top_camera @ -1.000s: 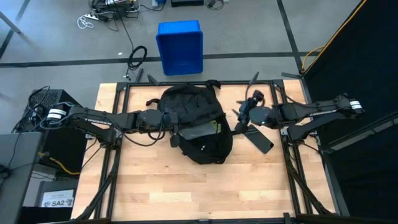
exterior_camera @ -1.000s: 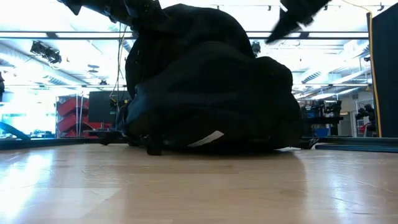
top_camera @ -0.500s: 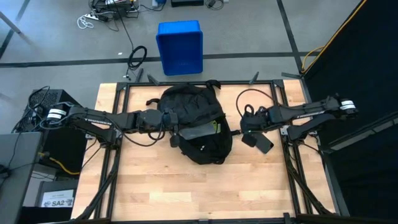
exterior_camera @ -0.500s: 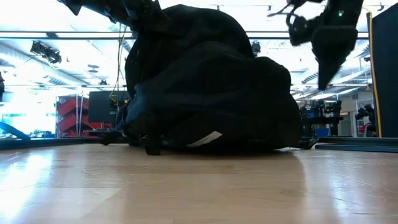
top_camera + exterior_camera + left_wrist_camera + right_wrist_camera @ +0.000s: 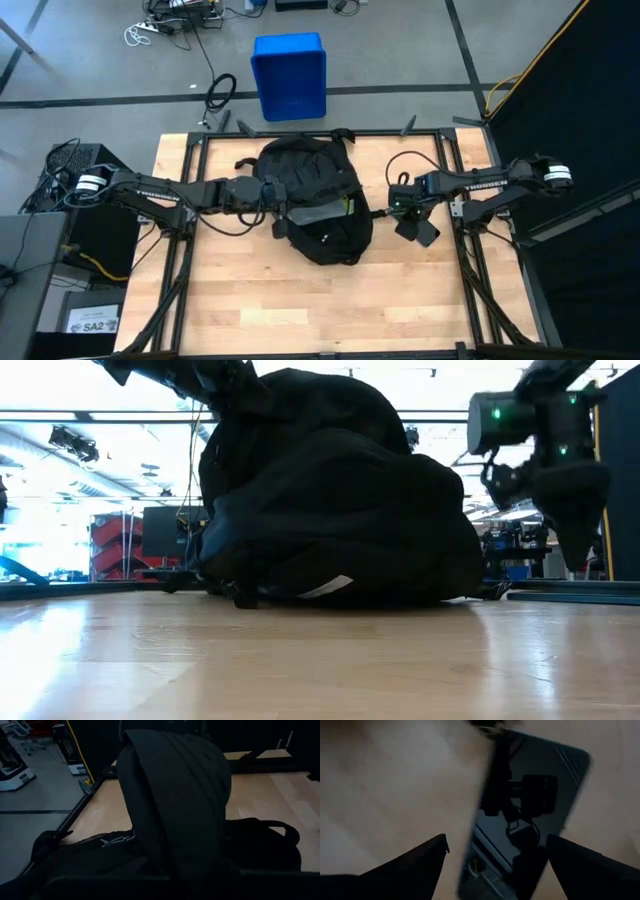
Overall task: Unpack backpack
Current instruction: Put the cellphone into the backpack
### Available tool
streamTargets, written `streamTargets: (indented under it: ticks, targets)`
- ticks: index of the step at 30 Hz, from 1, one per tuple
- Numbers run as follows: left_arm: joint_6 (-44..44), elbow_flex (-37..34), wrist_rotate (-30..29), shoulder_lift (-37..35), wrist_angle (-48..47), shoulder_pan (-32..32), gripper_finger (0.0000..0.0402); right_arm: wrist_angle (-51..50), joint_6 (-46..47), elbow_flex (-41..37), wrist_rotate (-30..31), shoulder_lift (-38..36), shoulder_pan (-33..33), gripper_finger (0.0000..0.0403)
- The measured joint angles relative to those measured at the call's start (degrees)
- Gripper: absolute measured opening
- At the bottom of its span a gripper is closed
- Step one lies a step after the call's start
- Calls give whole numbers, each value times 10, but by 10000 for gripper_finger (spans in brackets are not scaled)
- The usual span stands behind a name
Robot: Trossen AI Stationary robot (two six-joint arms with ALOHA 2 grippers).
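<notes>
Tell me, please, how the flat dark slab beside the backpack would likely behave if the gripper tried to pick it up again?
The flat dark slab looks rigid: its edges are straight and its glossy face mirrors the camera, so it is probably slippery. It appears to lie flat on the wooden table, leaving little edge to grasp. The open right gripper would likely slide it first.

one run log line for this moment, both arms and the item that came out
left gripper: shut on backpack flap | right gripper: fingers open above flat dark tablet | tablet: on table beside backpack

Bright backlight in the low view silhouettes the backpack (image 5: 335, 495); both wrist views are dim, the right blurred.
</notes>
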Motion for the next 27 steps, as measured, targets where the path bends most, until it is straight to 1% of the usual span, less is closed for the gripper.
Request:
streamTargets:
  ticks: [5, 9, 15, 21, 24, 27]
  targets:
    - [0, 0, 1, 4, -3, 0, 0, 43, 4, -36, -7, -1, -23, 318]
    - [0, 0, 1, 9, -7, 0, 0, 58, 33, -61, 13, 1, -24, 335]
    - [0, 0, 1, 24, 1, 0, 0, 62, 41, -76, 23, 3, -24, 367]
    - [2, 0, 1, 38, 3, 0, 0, 38, 39, -66, 19, 4, -35, 397]
    - [2, 0, 1, 38, 5, 0, 0, -6, 26, -44, 15, 4, -40, 394]
    - [2, 0, 1, 38, 5, 0, 0, -11, 24, -30, 27, 3, -41, 383]
